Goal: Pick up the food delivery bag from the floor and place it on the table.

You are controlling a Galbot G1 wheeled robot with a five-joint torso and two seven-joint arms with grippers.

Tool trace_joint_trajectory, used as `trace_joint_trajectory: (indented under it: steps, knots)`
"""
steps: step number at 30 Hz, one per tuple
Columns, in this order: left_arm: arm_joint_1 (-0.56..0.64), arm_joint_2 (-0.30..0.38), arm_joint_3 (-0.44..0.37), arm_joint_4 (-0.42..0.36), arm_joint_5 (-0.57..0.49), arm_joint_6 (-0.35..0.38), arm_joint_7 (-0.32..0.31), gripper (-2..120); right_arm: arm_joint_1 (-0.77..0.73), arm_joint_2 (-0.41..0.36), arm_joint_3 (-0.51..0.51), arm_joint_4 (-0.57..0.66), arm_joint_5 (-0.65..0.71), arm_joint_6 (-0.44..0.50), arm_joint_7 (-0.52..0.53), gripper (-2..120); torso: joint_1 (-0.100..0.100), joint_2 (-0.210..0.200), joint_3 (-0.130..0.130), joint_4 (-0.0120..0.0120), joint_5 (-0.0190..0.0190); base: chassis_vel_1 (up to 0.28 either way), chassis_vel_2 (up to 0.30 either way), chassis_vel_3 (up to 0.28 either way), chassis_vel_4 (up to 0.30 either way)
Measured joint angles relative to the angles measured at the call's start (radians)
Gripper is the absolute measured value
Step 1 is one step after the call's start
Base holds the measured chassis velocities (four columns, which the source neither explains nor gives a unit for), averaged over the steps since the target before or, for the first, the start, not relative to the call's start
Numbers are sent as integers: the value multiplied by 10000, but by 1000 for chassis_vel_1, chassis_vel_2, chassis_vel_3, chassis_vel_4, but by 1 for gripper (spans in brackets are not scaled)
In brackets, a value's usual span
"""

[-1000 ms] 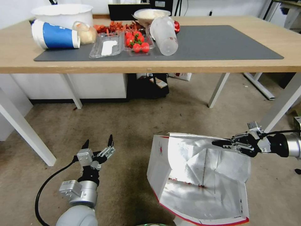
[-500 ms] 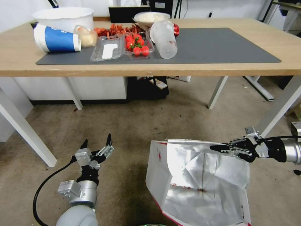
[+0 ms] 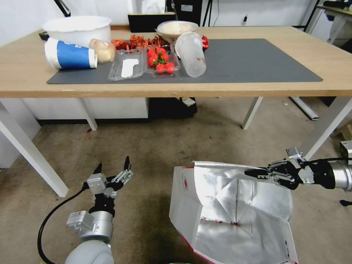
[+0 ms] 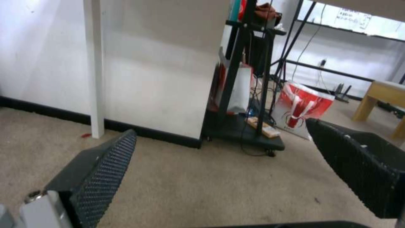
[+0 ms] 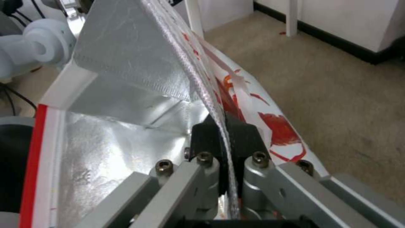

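the right tool [image 3: 253, 172] is clamped narrow on the top rim of the food delivery bag [image 3: 234, 212], reaching in from the right side. the right wrist view shows its two dark fingers [image 5: 204, 136] pinching the thin foil-lined wall [image 5: 126, 60] between them, with red print on the bag's outer face on the far side of the pinch. the bag hangs open below and in front of that tool, its silver lining facing up and a small round red logo [image 3: 186, 182] on the white panel away from the tool. whether its base touches the floor [image 3: 165, 146] cannot be told. the table [image 3: 22, 69] stands beyond the tool, higher up, with a dark grey mat [image 3: 256, 62], a blue-and-white cup [image 3: 71, 55] on its side, a tray of cherry tomatoes [image 3: 161, 60] and a tipped clear plastic cup [image 3: 190, 53]. the left tool [image 3: 113, 171] hovers over the carpet well to the bag's left, fingers spread wide and holding nothing.
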Motion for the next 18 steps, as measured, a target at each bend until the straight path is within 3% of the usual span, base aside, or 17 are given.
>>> trace_joint_trajectory:
  steps: [18]
  knots:
    - [10, 9, 0, -31, 2, -21, 2, 100, -213, 58, 104, 246, 247, -133, -203, 0, 155, 693, 543, 0, 0, 0, 0, 0, 0]
